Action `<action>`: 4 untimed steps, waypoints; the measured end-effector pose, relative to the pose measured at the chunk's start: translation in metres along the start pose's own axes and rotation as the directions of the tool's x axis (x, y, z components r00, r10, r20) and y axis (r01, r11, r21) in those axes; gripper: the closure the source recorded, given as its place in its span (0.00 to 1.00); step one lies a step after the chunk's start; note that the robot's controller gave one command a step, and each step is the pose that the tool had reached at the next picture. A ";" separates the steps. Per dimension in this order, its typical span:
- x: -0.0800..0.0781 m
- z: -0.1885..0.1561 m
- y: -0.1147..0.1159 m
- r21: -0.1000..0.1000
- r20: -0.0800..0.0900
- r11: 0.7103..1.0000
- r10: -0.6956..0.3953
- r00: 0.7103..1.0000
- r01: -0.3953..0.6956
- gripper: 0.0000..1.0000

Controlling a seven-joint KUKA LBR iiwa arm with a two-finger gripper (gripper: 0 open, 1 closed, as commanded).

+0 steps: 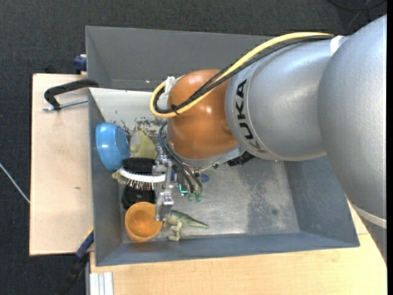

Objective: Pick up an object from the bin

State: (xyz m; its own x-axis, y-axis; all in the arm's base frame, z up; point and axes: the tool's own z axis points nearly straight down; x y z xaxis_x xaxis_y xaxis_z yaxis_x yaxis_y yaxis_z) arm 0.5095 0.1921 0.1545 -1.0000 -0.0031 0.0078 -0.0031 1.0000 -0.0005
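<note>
Just beside the round orange cup (142, 222) hangs the metal gripper (164, 203).

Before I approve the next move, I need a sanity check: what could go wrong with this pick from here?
1. The gripper hangs where the orange cup, the black brush and the green toy dinosaur crowd together, so it could catch two things or knock one aside.
2. That cluster lies in a corner of the bin, so the wall may block a clean grasp.
</note>
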 end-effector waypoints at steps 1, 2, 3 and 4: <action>-0.005 0.041 0.005 -0.006 0.025 0.996 -0.089 0.996 0.090 0.00; -0.003 0.079 0.018 -0.002 0.007 1.000 0.016 1.000 -0.016 0.00; -0.004 0.077 0.018 -0.004 0.010 1.000 0.017 1.000 -0.017 1.00; 0.002 -0.085 0.022 0.002 0.020 0.923 -0.385 0.923 0.385 1.00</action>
